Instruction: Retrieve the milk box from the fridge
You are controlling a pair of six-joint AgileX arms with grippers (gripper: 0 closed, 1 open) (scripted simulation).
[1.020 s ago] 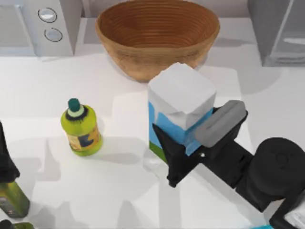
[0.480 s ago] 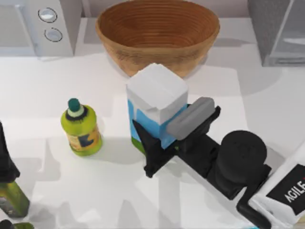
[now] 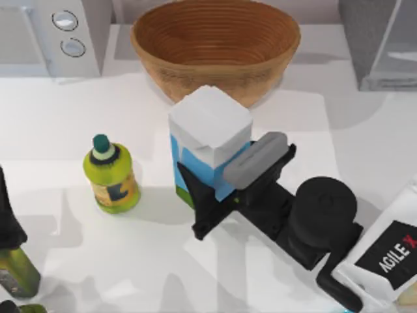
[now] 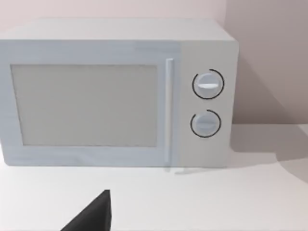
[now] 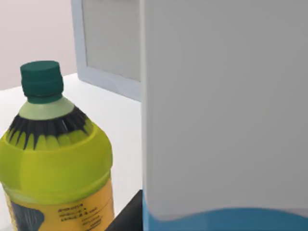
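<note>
The right gripper (image 3: 225,189) pinched the milk box (image 3: 210,140) between its fingers, one dark finger (image 3: 202,202) on the near side and another on the far side. The box stood upright at mid-table, just in front of the wicker bowl (image 3: 215,42) and right of the yellow-green bottle (image 3: 111,173). The fridge (image 3: 381,42) stood at the far right corner, well apart from the box. The left arm (image 3: 8,222) was parked at the table's left edge, facing the microwave (image 4: 115,91); whether its gripper was spread or pressed together cannot be told.
</note>
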